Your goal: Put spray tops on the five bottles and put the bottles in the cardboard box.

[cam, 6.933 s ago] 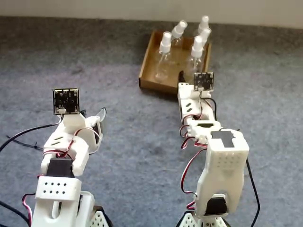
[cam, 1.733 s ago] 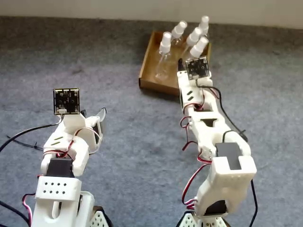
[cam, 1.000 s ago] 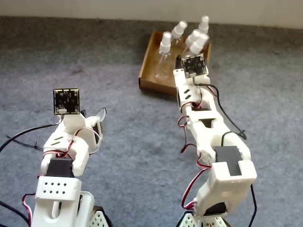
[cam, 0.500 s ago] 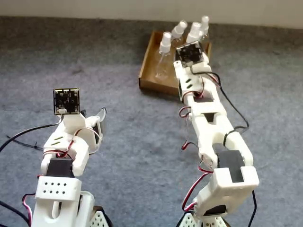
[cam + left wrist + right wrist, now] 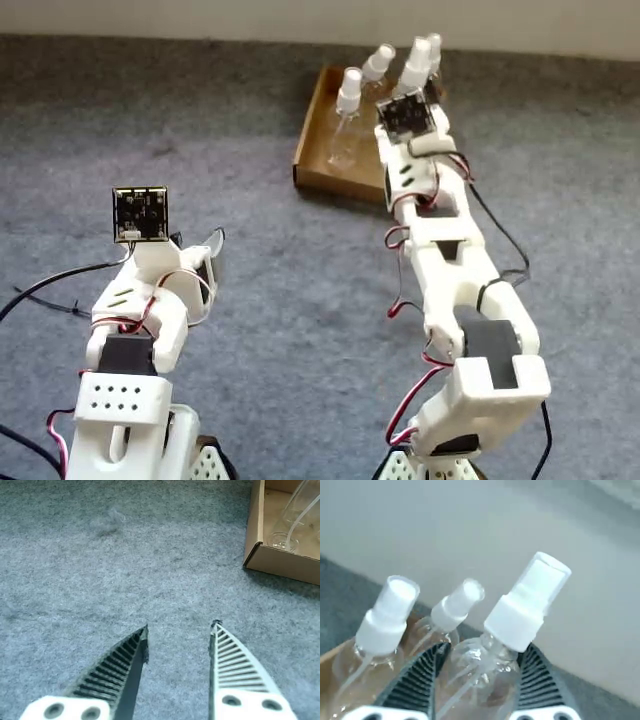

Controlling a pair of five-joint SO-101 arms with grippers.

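Between the fingers of the right claw (image 5: pixel 485 652), a clear bottle (image 5: pixel 480 670) is gripped at its shoulder and held tilted, with a white spray top (image 5: pixel 527 602) seated on its neck. Just beside one finger, a second capped bottle (image 5: pixel 387 620) and a third capped bottle (image 5: pixel 455 605) are crowded in close, so little room is left on that side. Beyond the claw, a pale wall (image 5: pixel 470 525) is faced. From above, the right arm is stretched across the near rim of the cardboard box (image 5: pixel 310 135), and a further capped bottle (image 5: pixel 432 45) is found just past the claw at the box's far edge. The left claw (image 5: pixel 180 627) is held half open low over grey carpet (image 5: pixel 100 555). Open carpet lies ahead of it, and a corner of the box is set well ahead and off to one side.
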